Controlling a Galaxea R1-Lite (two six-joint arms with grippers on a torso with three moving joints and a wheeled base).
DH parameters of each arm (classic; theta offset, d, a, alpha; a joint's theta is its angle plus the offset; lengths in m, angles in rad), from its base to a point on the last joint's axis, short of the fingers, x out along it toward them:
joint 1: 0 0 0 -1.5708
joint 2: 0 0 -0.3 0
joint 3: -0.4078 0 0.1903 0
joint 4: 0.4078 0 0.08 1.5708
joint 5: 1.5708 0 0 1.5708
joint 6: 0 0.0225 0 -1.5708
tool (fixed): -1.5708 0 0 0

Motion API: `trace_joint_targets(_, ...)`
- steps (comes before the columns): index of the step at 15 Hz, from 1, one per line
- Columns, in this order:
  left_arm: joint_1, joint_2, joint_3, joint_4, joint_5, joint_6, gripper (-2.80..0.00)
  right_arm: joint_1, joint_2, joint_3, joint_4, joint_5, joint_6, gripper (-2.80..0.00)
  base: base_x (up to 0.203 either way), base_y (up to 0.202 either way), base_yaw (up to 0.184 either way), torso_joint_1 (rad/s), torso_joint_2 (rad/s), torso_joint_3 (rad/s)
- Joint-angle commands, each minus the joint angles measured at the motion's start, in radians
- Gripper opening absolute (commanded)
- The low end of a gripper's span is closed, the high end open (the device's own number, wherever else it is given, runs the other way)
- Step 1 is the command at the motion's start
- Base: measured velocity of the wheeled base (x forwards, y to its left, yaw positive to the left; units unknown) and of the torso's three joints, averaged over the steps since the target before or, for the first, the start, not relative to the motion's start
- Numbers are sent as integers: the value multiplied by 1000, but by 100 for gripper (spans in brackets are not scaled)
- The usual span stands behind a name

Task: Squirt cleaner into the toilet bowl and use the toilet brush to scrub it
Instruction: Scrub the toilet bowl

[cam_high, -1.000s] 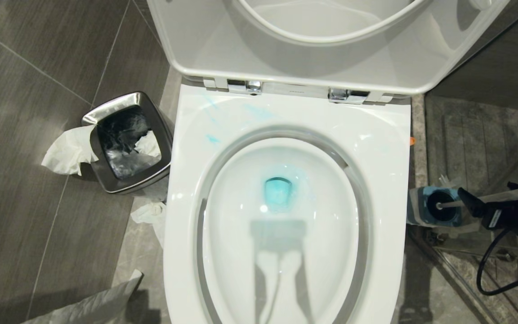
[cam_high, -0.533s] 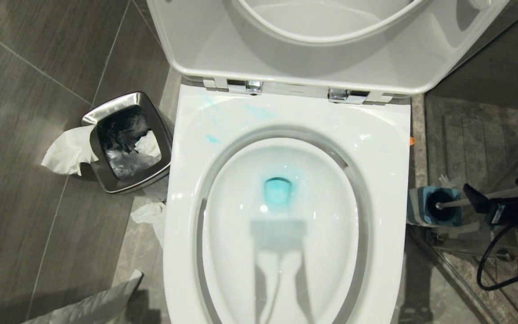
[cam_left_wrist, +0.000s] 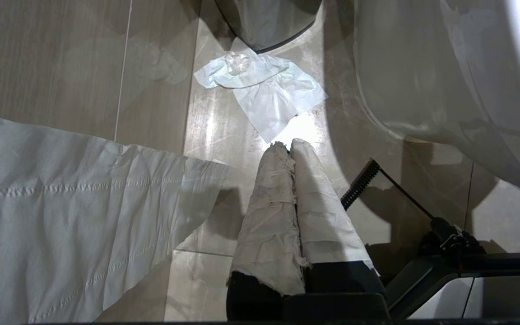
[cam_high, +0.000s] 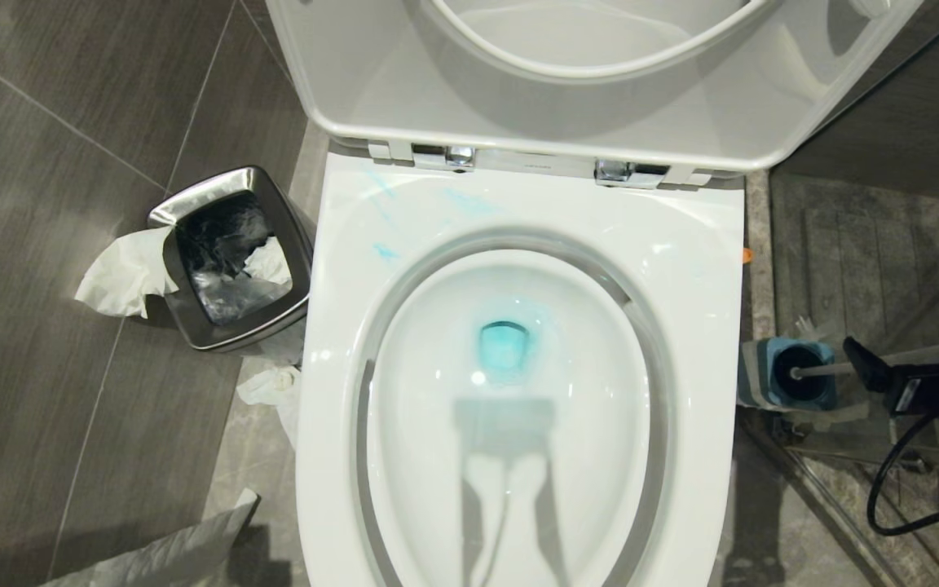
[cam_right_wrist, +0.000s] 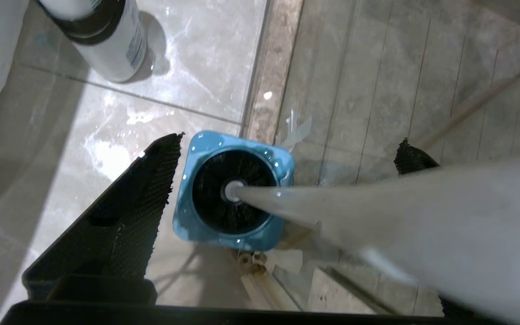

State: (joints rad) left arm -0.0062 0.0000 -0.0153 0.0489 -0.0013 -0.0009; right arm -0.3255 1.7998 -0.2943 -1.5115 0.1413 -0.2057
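Note:
The toilet bowl (cam_high: 600, 350) is open with its lid raised, blue-tinted water sits at the drain, and blue streaks mark the rim. The toilet brush (cam_high: 824, 370) stands in its blue holder (cam_high: 759, 371) on the floor to the right of the bowl. Its white handle (cam_right_wrist: 377, 212) slants up between the fingers of my right gripper (cam_right_wrist: 289, 142), which is open and not clamped on it. The same gripper (cam_high: 865, 363) shows at the right edge of the head view. The cleaner (cam_right_wrist: 122, 54) stands on the floor beyond the holder. My left gripper (cam_left_wrist: 290, 144) is shut and empty, parked low beside the toilet base.
A steel bin (cam_high: 229, 257) with tissue hanging from it stands left of the toilet. Crumpled tissue (cam_high: 274, 391) and a large paper sheet (cam_left_wrist: 61, 203) lie on the floor. A raised floor strip and metal track (cam_right_wrist: 260, 271) run beside the holder. A black cable (cam_high: 893, 489) loops at right.
My right gripper has slipped slightly toward the right edge of the head view, along the brush handle. Nothing else has moved.

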Motion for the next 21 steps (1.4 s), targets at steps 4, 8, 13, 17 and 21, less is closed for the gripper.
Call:
trace_joint_targets(4,0,2,0,0,1,-1,-280,0,-2,10,-9,0,-6,-280,0,0,0,0,0,0)
trace_joint_targets(8,0,2,0,0,0,-1,-280,0,-3,8,-11,0,-7,-280,0,0,0,0,0,0)
trace_joint_targets(13,0,2,0,0,0,-1,-280,-1,-6,-8,-19,0,-7,-280,0,0,0,0,0,0)
trace_joint_targets(17,0,2,0,0,0,-1,-280,-1,-83,64,-19,11,-19,-280,0,0,0,0,0,0)
trace_joint_targets(21,0,2,0,0,0,-1,-280,0,-263,218,-7,54,-16,-280,0,0,0,0,0,0)
